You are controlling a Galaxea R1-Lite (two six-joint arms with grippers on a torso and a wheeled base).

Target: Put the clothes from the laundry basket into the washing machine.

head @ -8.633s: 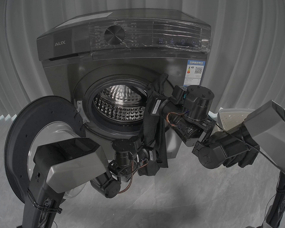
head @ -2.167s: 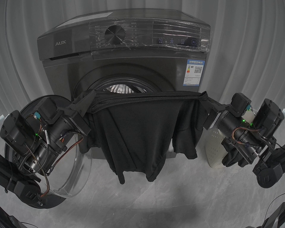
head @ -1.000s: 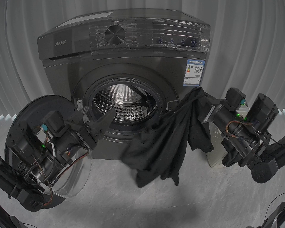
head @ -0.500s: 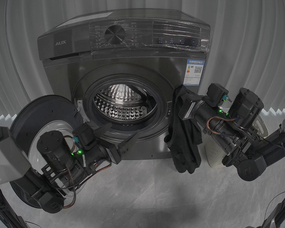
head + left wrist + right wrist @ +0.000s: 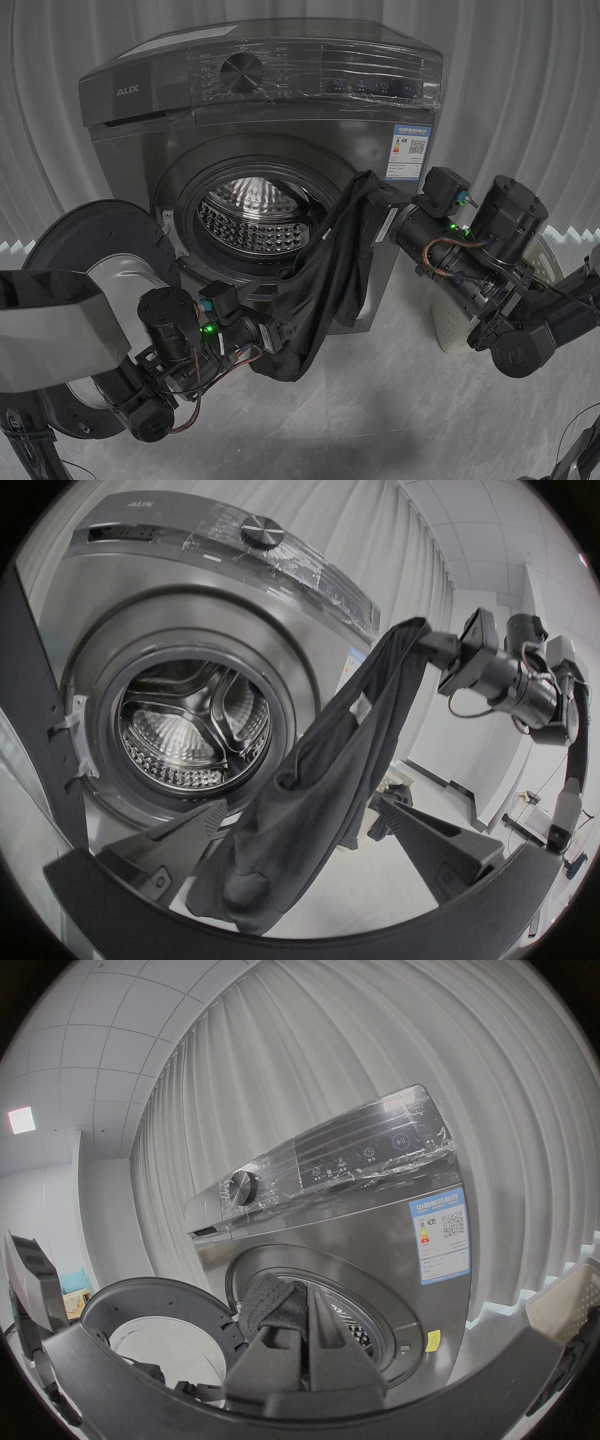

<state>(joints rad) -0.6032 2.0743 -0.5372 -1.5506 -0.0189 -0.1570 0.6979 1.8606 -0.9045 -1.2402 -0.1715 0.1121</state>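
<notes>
A black garment [image 5: 325, 275] hangs in front of the washing machine [image 5: 262, 94], just right of its open drum [image 5: 256, 219]. My right gripper [image 5: 374, 187] is shut on the garment's top edge at the drum's right rim; in the right wrist view the right gripper [image 5: 299, 1319] pinches a fold of the black cloth [image 5: 272, 1300]. My left gripper [image 5: 287, 322] sits low, below the drum opening, at the garment's hanging end. The left gripper [image 5: 300, 805] is open wide there, with the garment [image 5: 300, 792] draped between its fingers [image 5: 187, 830], which do not close on it.
The round machine door [image 5: 94, 237] stands swung open at the left, behind my left arm. A white laundry basket [image 5: 447, 319] with dark clothes stands on the grey floor at the right of the machine, and shows again as the basket [image 5: 562, 1300]. Curtains hang behind.
The left gripper let go of the spread garment and rose. In the last half second the right gripper carried the garment left to the drum rim, and the left gripper moved in under its lower end.
</notes>
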